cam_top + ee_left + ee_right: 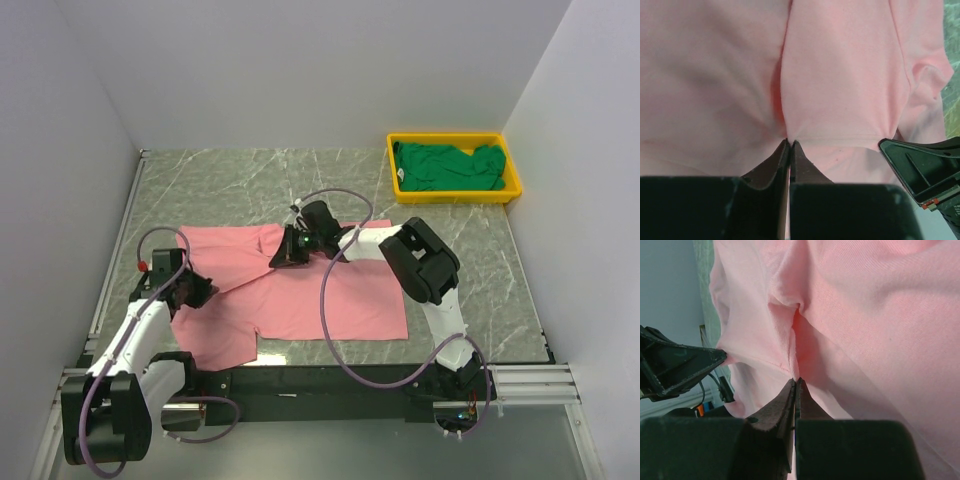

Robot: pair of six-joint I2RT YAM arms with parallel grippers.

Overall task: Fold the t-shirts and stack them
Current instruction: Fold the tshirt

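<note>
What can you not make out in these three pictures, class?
- Top view: the pink t-shirt neck area, covered by the left pincer and its wrist.
- Top view: the green t-shirt shape, bunched inside the yellow tray.
- Wrist views: the pink shirt's outline, cut off by frame edges.

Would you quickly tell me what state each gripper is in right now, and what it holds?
Left gripper: closed, pinching the pink t-shirt.
Right gripper: closed, pinching the same pink t-shirt.
</note>
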